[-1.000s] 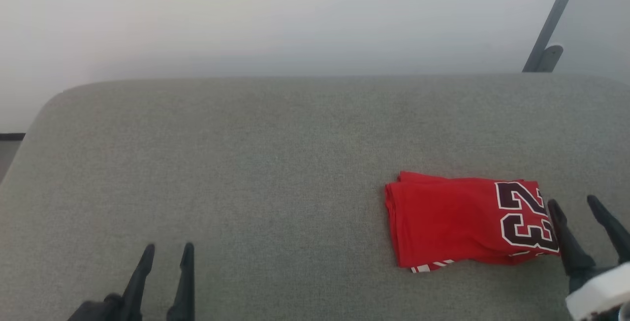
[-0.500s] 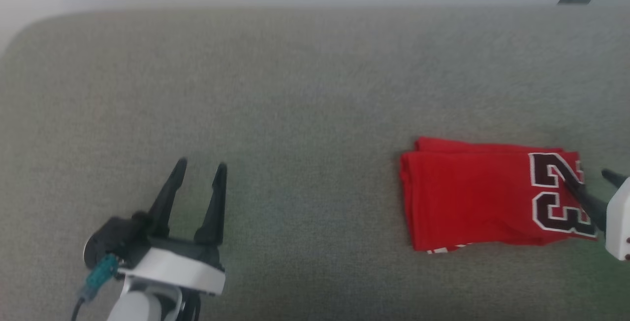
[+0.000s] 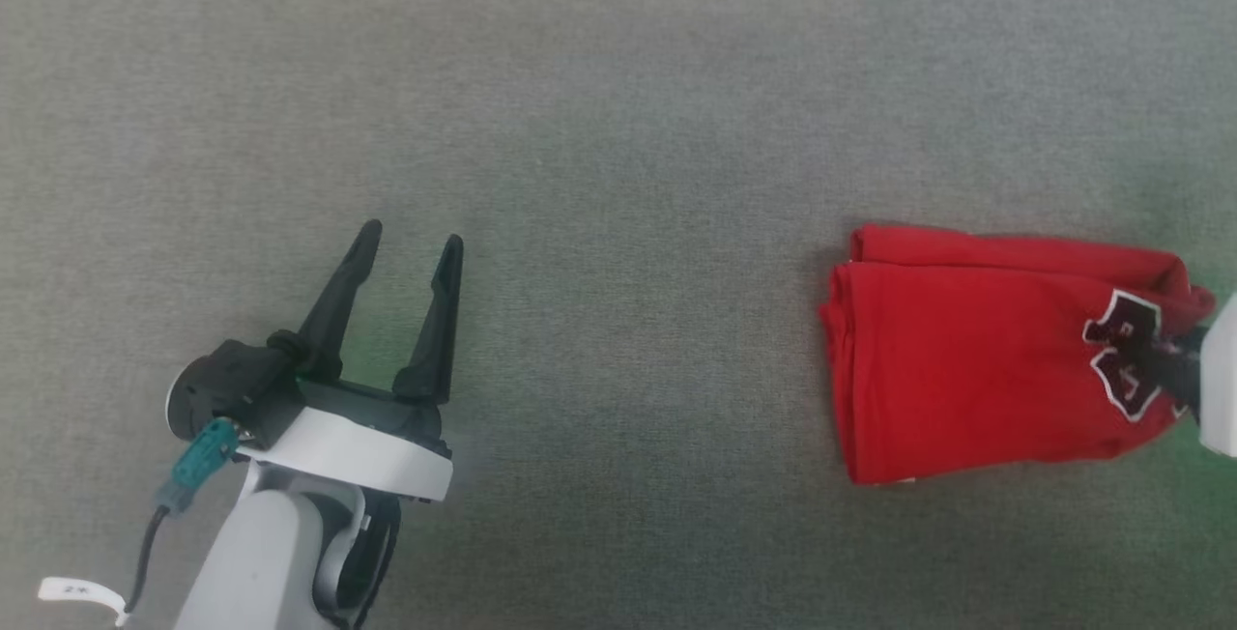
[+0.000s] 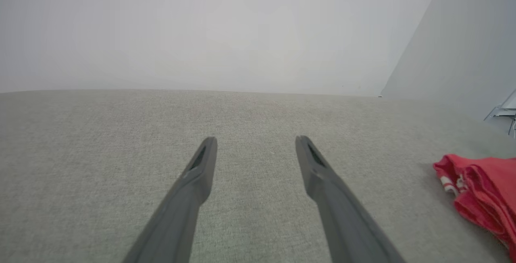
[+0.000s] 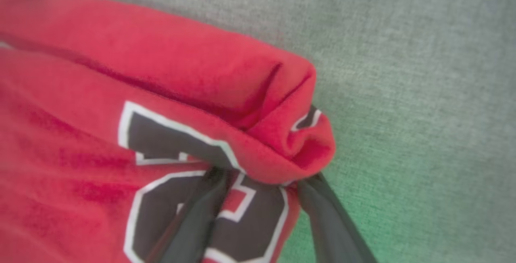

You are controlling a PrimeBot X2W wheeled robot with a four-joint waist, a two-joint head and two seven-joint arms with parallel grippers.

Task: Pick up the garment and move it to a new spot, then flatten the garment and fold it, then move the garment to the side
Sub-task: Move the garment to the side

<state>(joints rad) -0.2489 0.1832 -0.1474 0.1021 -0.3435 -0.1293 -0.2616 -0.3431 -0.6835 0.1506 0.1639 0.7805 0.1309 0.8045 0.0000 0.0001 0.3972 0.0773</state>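
Garment (image 3: pixel 976 369): red, folded into rectangle, lying on grey padded bench (image 3: pixel 618 128), right-hand part, well short of far edge. End with black 23 bunched, rolled up.
Right gripper (image 5: pixel 266 174): at that bunched end, dark fingers (image 5: pixel 193 222) apart, one across number, other against outer side of fold, cloth humped between tips. Firm clamp or not: cannot tell.
Left gripper (image 3: pixel 413 234): spread wide, nothing between fingers, over bare bench, left-hand part, well apart from garment.
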